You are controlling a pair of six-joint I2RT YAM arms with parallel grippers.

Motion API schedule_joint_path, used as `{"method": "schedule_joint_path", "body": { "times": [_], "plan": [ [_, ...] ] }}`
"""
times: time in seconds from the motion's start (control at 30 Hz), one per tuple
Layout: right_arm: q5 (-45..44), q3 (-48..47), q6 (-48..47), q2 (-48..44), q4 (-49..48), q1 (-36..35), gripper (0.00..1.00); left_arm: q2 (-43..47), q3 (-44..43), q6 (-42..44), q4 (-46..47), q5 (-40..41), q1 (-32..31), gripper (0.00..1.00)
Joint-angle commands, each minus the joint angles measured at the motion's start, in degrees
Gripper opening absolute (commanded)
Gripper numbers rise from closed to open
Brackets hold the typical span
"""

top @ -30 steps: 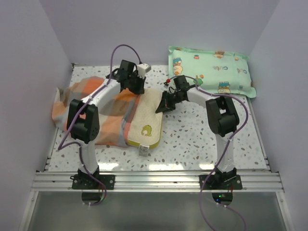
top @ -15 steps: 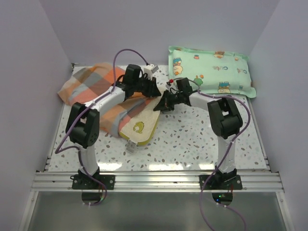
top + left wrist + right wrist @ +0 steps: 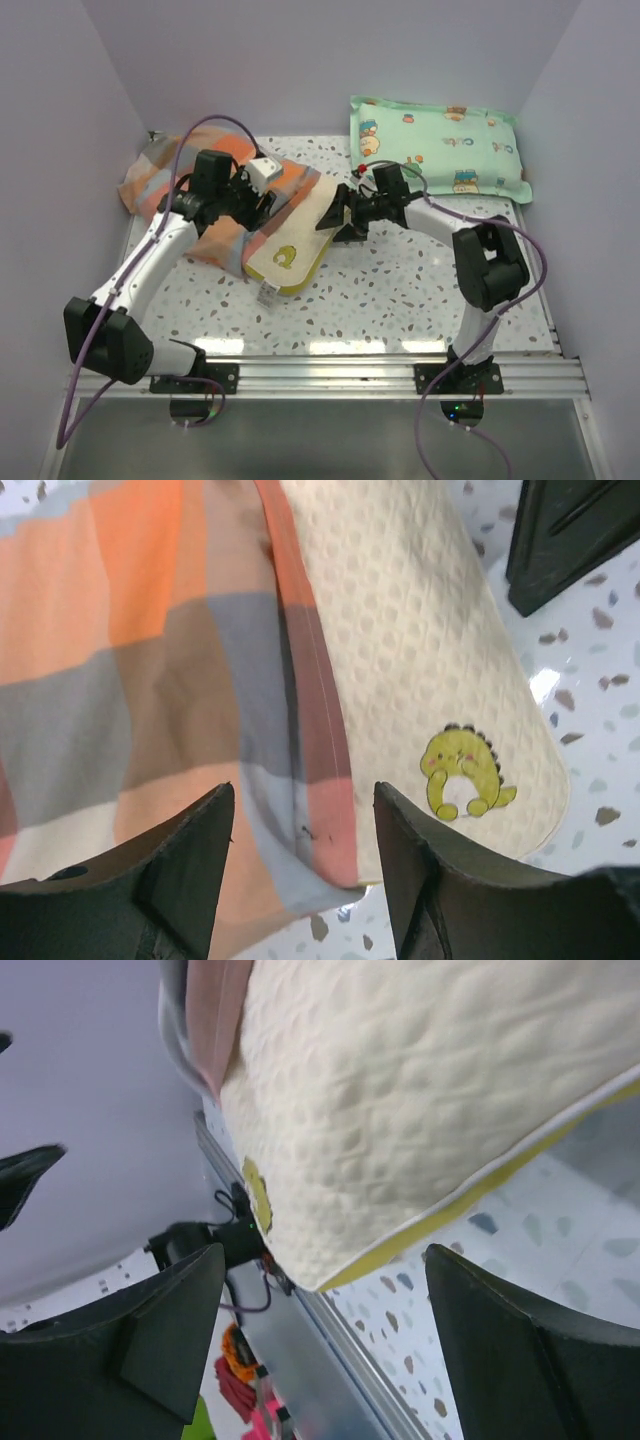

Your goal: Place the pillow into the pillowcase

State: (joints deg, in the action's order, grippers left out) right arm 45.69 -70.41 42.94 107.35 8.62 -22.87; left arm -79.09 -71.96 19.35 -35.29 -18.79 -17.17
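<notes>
The plaid pillowcase (image 3: 205, 185) lies bunched at the back left of the table. The cream pillow (image 3: 300, 232) sticks out of its mouth, dinosaur logo (image 3: 287, 256) showing. In the left wrist view the pillowcase (image 3: 150, 660) overlaps the quilted pillow (image 3: 420, 650), with the case's hem running between them. My left gripper (image 3: 255, 205) hovers open over that hem (image 3: 305, 820), holding nothing. My right gripper (image 3: 340, 215) is wide open at the pillow's right edge. In the right wrist view the pillow's yellow-edged corner (image 3: 420, 1110) hangs between the spread fingers (image 3: 325, 1310), touched by neither.
A mint-green cartoon-print pillow (image 3: 435, 148) leans against the back wall at the right. Purple walls close in the left, back and right sides. An aluminium rail (image 3: 320, 375) runs along the near edge. The speckled tabletop (image 3: 400, 290) lies in front of the pillow.
Both grippers have opened and let go of the fabric. The left arm swung out to the left. Pillow and pillowcase shifted toward the back left, with about as much pillow showing.
</notes>
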Motion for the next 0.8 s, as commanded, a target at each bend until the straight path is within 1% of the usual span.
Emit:
{"method": "schedule_joint_path", "body": {
  "times": [0.0, 0.17, 0.2, 0.33, 0.43, 0.47, 0.5, 0.53, 0.57, 0.6, 0.63, 0.67, 0.7, 0.73, 0.77],
  "plan": [
    [-1.0, 2.0, -4.4, -2.9, 4.1, -4.8, 0.86, -0.1, 7.6, 6.0, -5.2, 7.2, -2.2, 0.61],
    [-1.4, 1.3, -0.8, 1.1, 1.1, -9.6, 0.86, -2.4, 11.8, 3.9, 1.5, 15.9, -6.2, 0.62],
    [-1.6, 1.3, -0.2, 2.0, -0.4, -9.9, 0.86, -3.3, 12.5, 3.4, 2.8, 20.6, -6.6, 0.6],
    [-1.5, 0.8, 1.0, 5.9, -1.7, -10.2, 0.82, -5.4, 13.7, 4.2, 6.2, 29.1, -6.6, 0.53],
    [-1.8, 0.8, 1.0, 6.8, -2.8, -10.2, 0.69, -6.5, 13.3, 4.9, 5.6, 31.5, -5.7, 0.45],
    [-1.9, 0.8, 0.9, 7.3, -2.9, -10.1, 0.61, -6.3, 13.1, 5.3, 5.5, 31.9, -5.4, 0.43],
    [-2.0, 0.7, 0.8, 7.4, -3.3, -10.2, 0.57, -5.9, 13.0, 5.7, 5.5, 32.4, -5.2, 0.38],
    [-2.0, 0.7, 0.8, 7.6, -3.4, -10.2, 0.54, -5.7, 13.0, 6.0, 5.1, 32.5, -5.2, 0.35],
    [-2.1, 0.8, 0.9, 8.0, -3.8, -10.2, 0.46, -5.6, 12.7, 6.3, 4.6, 32.5, -5.2, 0.31],
    [-2.1, 0.8, 1.2, 8.2, -4.9, -10.1, 0.43, -5.9, 12.4, 6.4, 4.0, 31.2, -5.2, 0.23],
    [-1.8, 0.6, 1.9, 8.6, -5.5, -10.2, 0.4, -6.1, 12.2, 6.5, 2.6, 30.5, -5.2, 0.19],
    [-1.6, 0.5, 2.4, 9.1, -6.4, -10.1, 0.37, -6.4, 11.4, 6.5, 1.7, 27.6, -5.1, 0.14],
    [-1.3, 0.2, 2.7, 9.3, -6.8, -10.2, 0.31, -6.5, 10.8, 6.6, 0.6, 25.3, -5.2, 0.07],
    [-1.2, -0.3, 3.5, 9.5, -7.3, -10.2, 0.28, -6.6, 10.0, 6.8, -2.2, 22.7, -5.3, 0.03],
    [-1.1, -0.4, 4.3, 9.4, -9.8, -10.1, 0.24, -6.8, 8.1, 7.8, -4.2, 15.3, -6.0, 0.0]
  ]
}}
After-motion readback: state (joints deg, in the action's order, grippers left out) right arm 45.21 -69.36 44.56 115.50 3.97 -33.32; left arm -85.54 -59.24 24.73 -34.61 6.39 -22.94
